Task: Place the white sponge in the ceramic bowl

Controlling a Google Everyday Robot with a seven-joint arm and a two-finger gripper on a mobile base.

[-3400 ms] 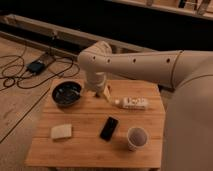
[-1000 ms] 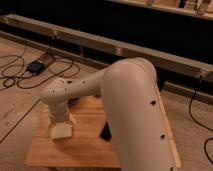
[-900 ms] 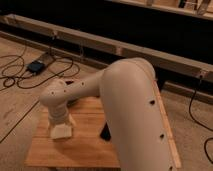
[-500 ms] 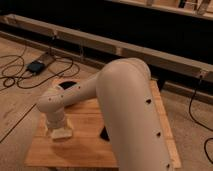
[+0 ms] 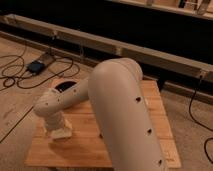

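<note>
While the gripper (image 5: 56, 125) sits low over the white sponge (image 5: 62, 134), its grip unreadable, the ceramic bowl (image 5: 64, 86) lies toward 12 o'clock.

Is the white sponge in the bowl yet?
Not in. The white sponge lies on the wooden table under the gripper, apart from the ceramic bowl.

Cream-white arm (image 5: 122, 115), smooth rounded shell, dark dots (poss. screws), gripper (image 5: 59, 131) low over table (image 5: 77, 152)
</note>
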